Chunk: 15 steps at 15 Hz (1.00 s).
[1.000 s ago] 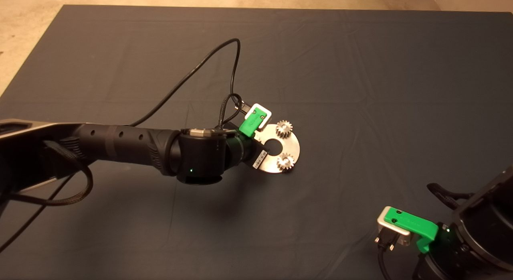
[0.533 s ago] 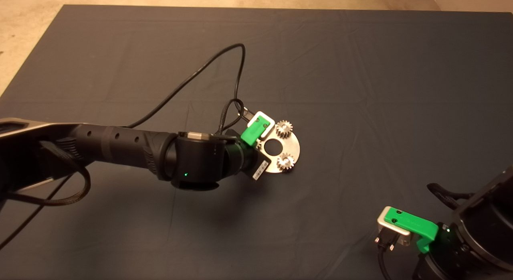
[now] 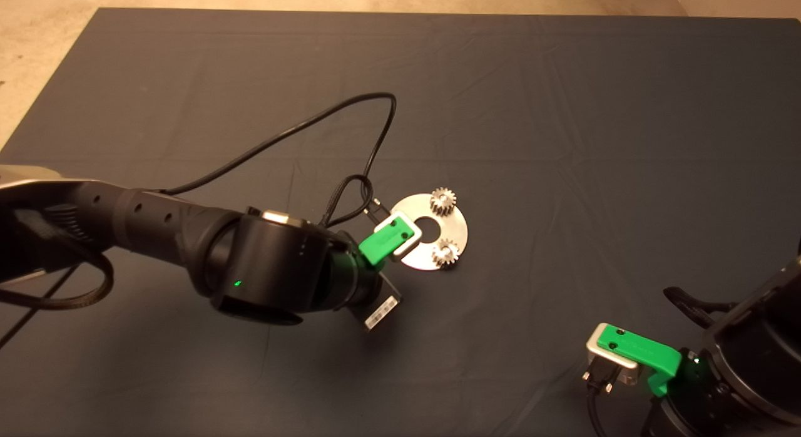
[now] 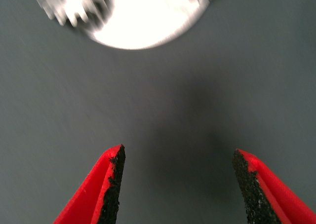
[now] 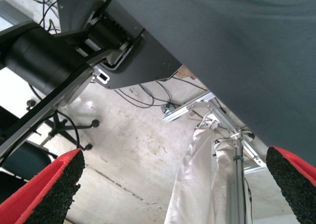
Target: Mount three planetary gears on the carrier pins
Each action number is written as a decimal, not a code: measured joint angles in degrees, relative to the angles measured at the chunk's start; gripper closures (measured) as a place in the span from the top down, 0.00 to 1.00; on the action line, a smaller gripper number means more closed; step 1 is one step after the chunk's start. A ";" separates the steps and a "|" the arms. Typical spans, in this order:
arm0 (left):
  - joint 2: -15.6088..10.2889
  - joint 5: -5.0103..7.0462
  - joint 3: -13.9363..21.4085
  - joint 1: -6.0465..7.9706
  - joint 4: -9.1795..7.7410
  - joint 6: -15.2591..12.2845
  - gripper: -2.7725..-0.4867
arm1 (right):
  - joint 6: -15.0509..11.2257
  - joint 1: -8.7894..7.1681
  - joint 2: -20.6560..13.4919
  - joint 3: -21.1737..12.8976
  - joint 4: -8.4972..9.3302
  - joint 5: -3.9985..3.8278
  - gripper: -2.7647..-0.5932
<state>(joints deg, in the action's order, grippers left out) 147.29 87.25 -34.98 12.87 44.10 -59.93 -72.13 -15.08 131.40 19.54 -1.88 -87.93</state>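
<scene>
left arm (image 3: pixel 156 230): matte black, ribbed tube, green status light | black cable (image 3: pixel 300 127) looping off wrist (braided near the pincer) | left pincer (image 4: pixel 177 184): red fingers, gritty black pads | right pincer (image 3: pixel 632 355): green bracket, two screws

dark mat (image 3: pixel 563 111), pale floor (image 3: pixel 37 55)

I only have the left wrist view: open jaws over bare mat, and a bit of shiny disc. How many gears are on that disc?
Observer: The head view shows two planetary gears sitting on the disc, one at its far side and one at its near side.
Operator: And the third pin?
Observer: Cannot tell. The left arm's green mount covers that side of the disc.
Operator: Where's the right arm?
Observer: The right gripper is parked at the lower right edge of the mat, jaws open and empty.
</scene>
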 joint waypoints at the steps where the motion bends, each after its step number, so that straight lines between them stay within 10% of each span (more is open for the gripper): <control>1: -0.98 0.05 1.58 -0.05 -1.83 -0.84 0.43 | -0.41 0.65 0.71 0.00 -0.12 0.00 0.98; 5: -6.51 -0.01 8.01 -6.78 -4.89 -5.49 0.43 | -2.36 3.16 4.21 0.00 -1.43 0.20 0.98; 9: -17.33 0.34 13.41 -8.08 -6.79 -9.56 0.43 | -3.00 3.51 5.09 0.00 -3.94 0.17 0.98; 15: -23.58 0.27 17.27 -10.32 -8.64 -14.33 0.43 | -4.74 5.13 2.53 0.00 -12.15 0.33 0.98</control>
<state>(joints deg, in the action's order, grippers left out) 123.71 87.52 -17.70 2.55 35.46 -74.26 -76.87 -9.95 133.93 19.54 -14.03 -87.60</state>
